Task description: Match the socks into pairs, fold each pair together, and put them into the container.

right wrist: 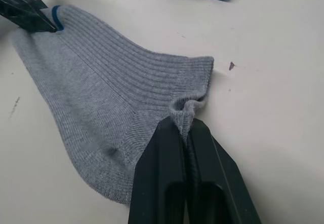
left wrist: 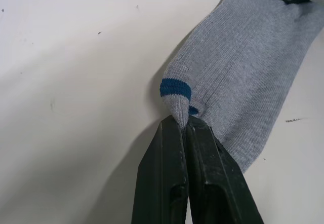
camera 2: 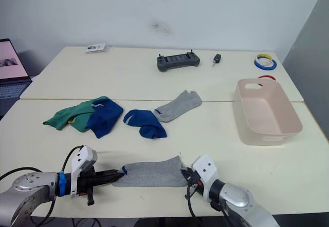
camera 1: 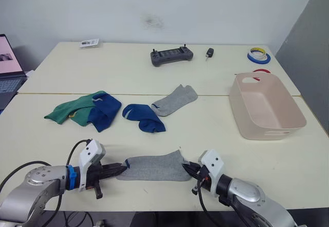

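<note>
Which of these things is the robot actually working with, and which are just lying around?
Part of the job:
grey sock pinched by left tool and right tool
second grey sock
blue socks
green socks
pink tub

Lying about:
controller
tape rolls
laptop

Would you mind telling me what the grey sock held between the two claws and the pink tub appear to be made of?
The grey sock looks like a soft ribbed knit, probably cotton blend: fine ridges run along it and it puckers where each claw pinches it. The pink tub looks like moulded plastic with a smooth matte finish: even walls, rounded corners and cut-out handle slots.
</note>
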